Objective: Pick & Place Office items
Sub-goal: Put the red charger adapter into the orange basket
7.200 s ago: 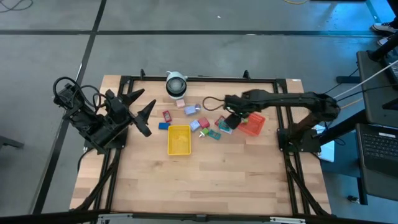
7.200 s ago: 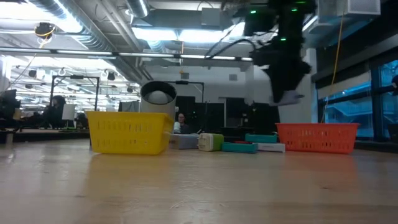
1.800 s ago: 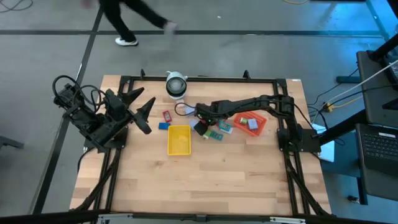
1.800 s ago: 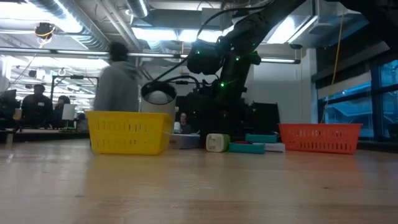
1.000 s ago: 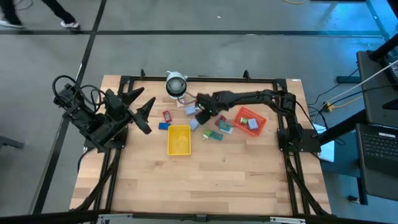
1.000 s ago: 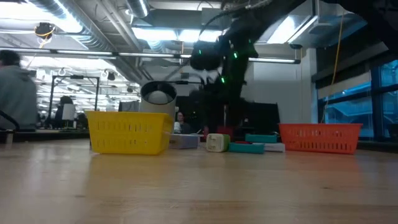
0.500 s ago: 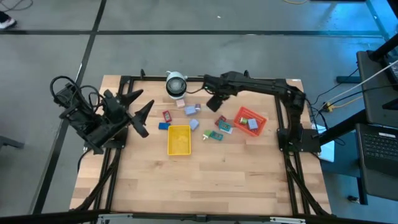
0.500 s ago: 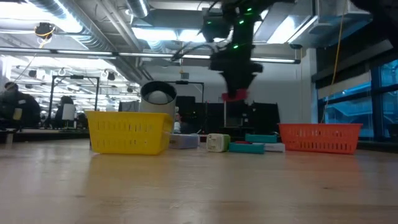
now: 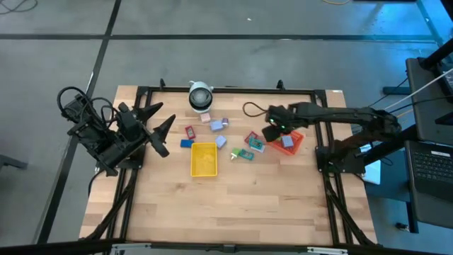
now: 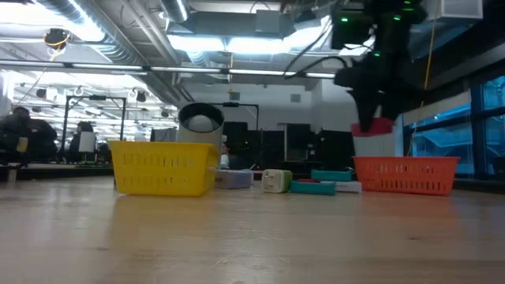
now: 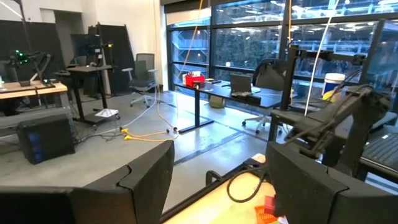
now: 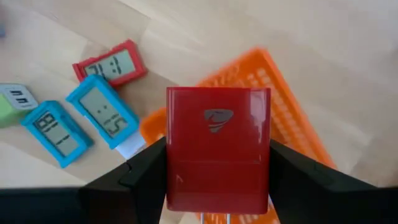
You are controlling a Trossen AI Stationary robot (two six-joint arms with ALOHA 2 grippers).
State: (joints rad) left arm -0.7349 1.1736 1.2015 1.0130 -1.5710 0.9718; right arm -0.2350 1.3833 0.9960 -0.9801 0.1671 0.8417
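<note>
My right gripper (image 9: 272, 132) hangs over the left end of the orange tray (image 9: 289, 144), shut on a red block (image 12: 217, 146). The low view shows that block (image 10: 377, 126) well above the tray's rim (image 10: 404, 162). More office items lie flat on the wood. Among them are a red one (image 9: 190, 132), a blue one (image 9: 186, 143), lavender ones (image 9: 218, 125), and teal and red ones (image 9: 249, 145). A lavender block (image 9: 287, 142) lies in the orange tray. My left gripper (image 9: 159, 129) waits open at the table's left side. My right gripper pinches the red block between its two fingers (image 12: 146, 174), one on each of its opposite side faces (image 12: 173, 155). The fingers come from above, pointing down. The block is lifted clear and held level over the orange tray's left end (image 12: 186, 102).
A yellow tray (image 9: 204, 159) stands left of most of the loose items. A white round object with a dark centre (image 9: 200, 96) sits by the far edge. Bare wood fills the near half of the table (image 9: 226, 205). People sit in the room beyond (image 10: 16, 134).
My right gripper has risen from among the loose items near the table's middle with the red block. It swung up toward the far edge, then moved right and came over the orange tray's left end. The block is lifted clear of the table.
</note>
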